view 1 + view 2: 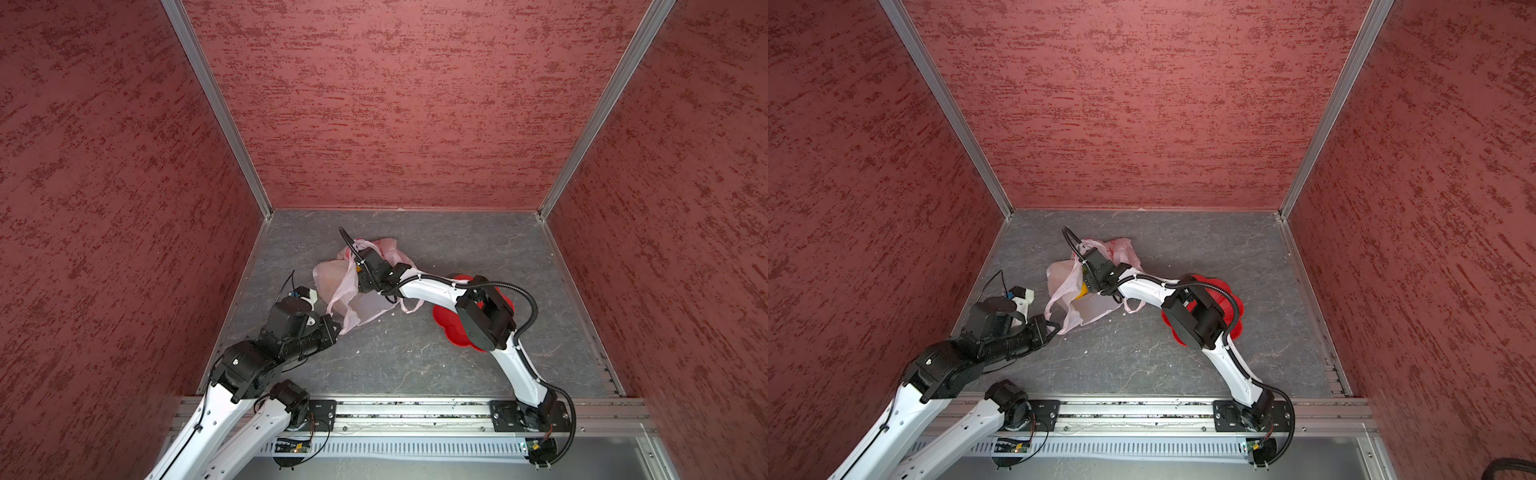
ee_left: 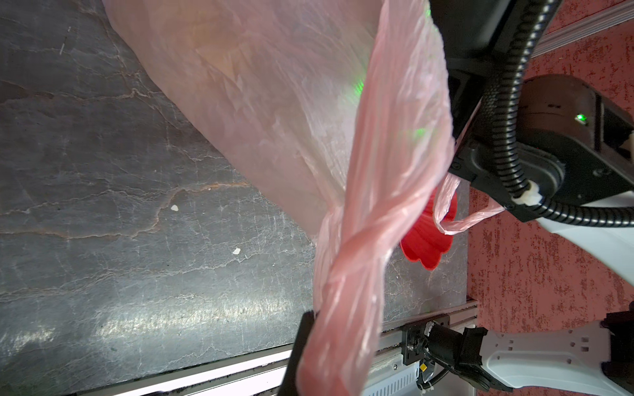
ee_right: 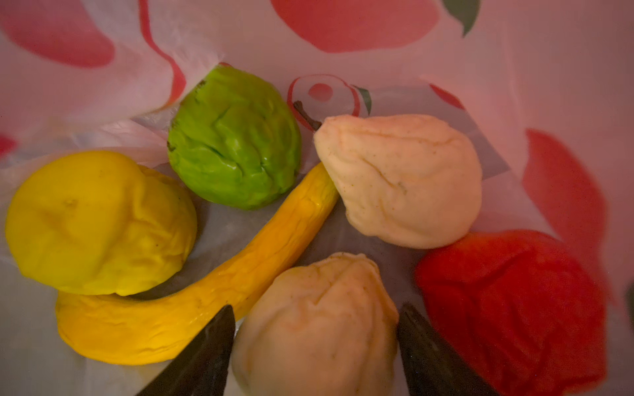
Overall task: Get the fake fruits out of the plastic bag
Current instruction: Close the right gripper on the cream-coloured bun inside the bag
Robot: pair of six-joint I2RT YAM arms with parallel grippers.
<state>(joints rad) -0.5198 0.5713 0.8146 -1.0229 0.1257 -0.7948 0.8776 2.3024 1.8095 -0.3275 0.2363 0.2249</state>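
Both top views: the plastic bag lies crumpled on the grey table, left of centre. The left gripper is raised at the bag's near-left corner, pressed together on a stretched handle loop. The right arm reaches across into the bag's mouth, and its far end is hidden by plastic. In a top view, a red dish sits on the table right of the bag, close to it and partly covered by the right arm's elbow.

Left wrist: the bag's handle is twisted into a rope and pinched by the gripper. One black finger shows beside it; the other is hidden behind the plastic. The dish shows past the handle.

Right wrist: this view looks into the bag, with all the fruit on its floor. The right gripper is spread, with its fingers on either side of a beige fruit. Whether they press it cannot be told. A banana lies just beside one finger and a red fruit beside the other. A second beige fruit touches the banana's tip. A green fruit and a yellow round fruit lie further in, the yellow one against the banana.
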